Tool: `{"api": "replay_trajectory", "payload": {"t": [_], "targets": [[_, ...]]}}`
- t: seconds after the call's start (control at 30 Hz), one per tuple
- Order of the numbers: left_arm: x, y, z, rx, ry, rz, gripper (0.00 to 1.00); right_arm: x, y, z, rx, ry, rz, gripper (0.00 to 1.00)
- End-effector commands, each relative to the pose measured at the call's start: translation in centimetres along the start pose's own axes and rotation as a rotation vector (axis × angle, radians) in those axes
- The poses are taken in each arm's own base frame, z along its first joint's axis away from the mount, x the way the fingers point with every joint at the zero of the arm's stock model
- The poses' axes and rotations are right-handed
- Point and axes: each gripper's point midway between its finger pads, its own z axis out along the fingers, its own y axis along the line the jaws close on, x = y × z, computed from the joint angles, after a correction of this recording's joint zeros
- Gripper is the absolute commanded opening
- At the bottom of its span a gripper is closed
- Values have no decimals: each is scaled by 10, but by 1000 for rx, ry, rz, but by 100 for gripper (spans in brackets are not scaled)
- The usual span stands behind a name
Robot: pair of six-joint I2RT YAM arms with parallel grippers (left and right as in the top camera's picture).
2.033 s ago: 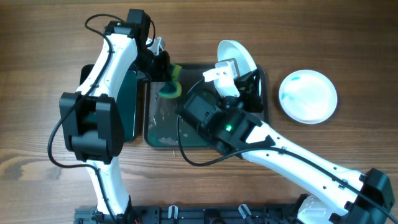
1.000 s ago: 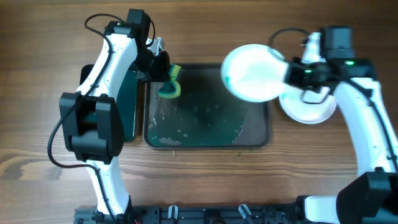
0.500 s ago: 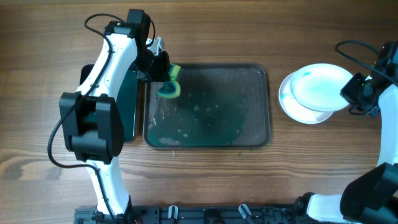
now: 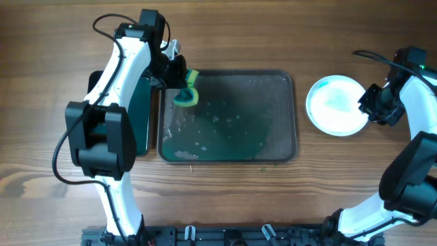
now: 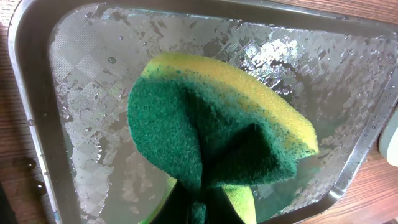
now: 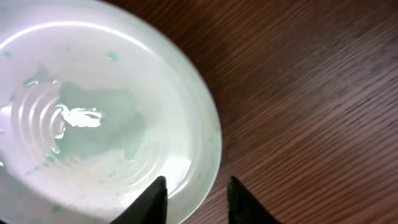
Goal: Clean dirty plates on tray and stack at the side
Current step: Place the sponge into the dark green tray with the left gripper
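Note:
The white plates lie stacked on the bare wood tabletop to the right of the tray; the top one carries teal smears and also shows in the right wrist view. My right gripper is open at the stack's right edge, with the top plate's rim between its fingertips. The dark grey tray holds no plate, only water and greenish residue. My left gripper is shut on a yellow-and-green sponge above the tray's far left corner. The left wrist view shows the sponge, the gripper and the wet tray.
A smaller black tray with a green inside sits against the grey tray's left side, mostly under the left arm. A white part of the arm shows behind the left gripper. Bare wood surrounds the tray and the plates.
My right arm carried a plate from the tray over to the right, set it on the plate lying there and let it go. The left arm and sponge have not moved.

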Motion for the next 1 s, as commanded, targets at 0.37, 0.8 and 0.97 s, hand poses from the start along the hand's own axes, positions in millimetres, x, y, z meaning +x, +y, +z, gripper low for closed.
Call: {"api": "replay_trajectory", "payload": {"t": [0.37,0.8,0.97], "targets": [[45,134,-111,-487,-48,-350,4,44,114,-89,-375,-65,-362,45],[38,185,-31,-433,-132,-439,43,59,140,-91,-380,-92,-507,45],[25,159,-81,-391,-187,-425,66,62,137,-100,-385,-106,-522,51]]}}
